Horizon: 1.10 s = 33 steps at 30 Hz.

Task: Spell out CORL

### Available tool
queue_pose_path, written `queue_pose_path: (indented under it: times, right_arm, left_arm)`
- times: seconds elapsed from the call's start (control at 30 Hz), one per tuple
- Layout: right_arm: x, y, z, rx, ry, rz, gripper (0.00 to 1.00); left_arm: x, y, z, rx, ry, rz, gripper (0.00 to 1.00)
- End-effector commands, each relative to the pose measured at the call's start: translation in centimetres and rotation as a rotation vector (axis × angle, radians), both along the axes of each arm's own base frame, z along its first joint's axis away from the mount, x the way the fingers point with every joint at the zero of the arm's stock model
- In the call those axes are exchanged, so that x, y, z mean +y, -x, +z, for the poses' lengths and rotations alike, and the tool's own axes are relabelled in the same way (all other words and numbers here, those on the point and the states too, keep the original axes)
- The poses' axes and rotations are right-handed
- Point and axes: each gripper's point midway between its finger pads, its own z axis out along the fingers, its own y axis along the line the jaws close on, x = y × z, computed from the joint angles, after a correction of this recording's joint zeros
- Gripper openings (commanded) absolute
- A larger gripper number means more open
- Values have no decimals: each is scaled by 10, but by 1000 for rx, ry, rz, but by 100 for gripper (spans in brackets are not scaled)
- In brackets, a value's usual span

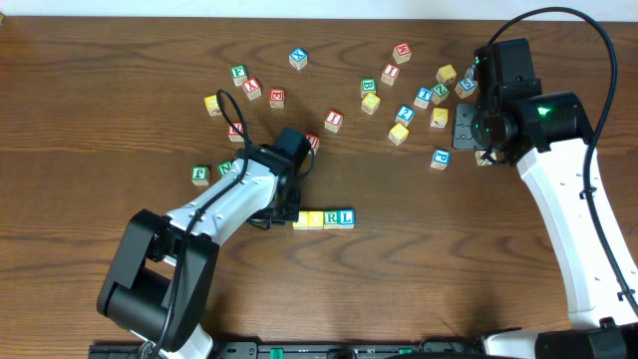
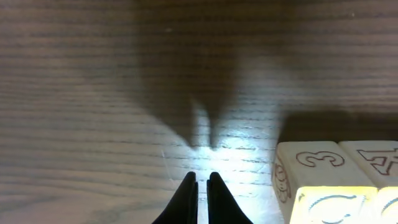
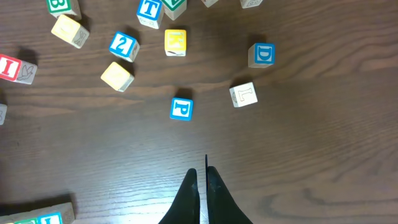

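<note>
A short row of letter blocks (image 1: 324,218) lies at the table's front middle, its right blocks reading R and L; the left end is partly under my left gripper. My left gripper (image 1: 284,207) hangs at the row's left end, shut and empty. In the left wrist view its fingers (image 2: 202,180) are closed over bare wood, with pale blocks (image 2: 336,180) to the right. My right gripper (image 1: 485,128) is at the right side near scattered blocks, shut and empty (image 3: 202,174). A blue P block (image 3: 181,108) lies just ahead of it.
Many loose letter blocks lie scattered across the back of the table (image 1: 379,90). A blue D block (image 3: 262,54), a white block (image 3: 244,94) and a yellow block (image 3: 117,75) lie in the right wrist view. Green blocks (image 1: 201,175) sit left of the left arm.
</note>
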Motion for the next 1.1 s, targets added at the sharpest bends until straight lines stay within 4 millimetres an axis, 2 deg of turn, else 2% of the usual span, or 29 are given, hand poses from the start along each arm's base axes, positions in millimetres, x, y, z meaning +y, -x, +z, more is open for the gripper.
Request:
queue_pose_path:
  times: [0.0,0.37,0.77,1.07]
  right_arm:
    - [-5,-1,6,-16,20,-3,1]
    - [-5,-1,6,-16,20,-3,1]
    - [-5,-1,6,-15,21,-3,1]
    - [-5,-1,6,-15,21,-3,1]
  left_arm:
    - [-4,1,4,-6,29,15,7]
    - [-22,10,5,46,131,9,7]
    - [-34,10,6,46,177,-11,8]
    - [-35,10,6,45,180,-11,7]
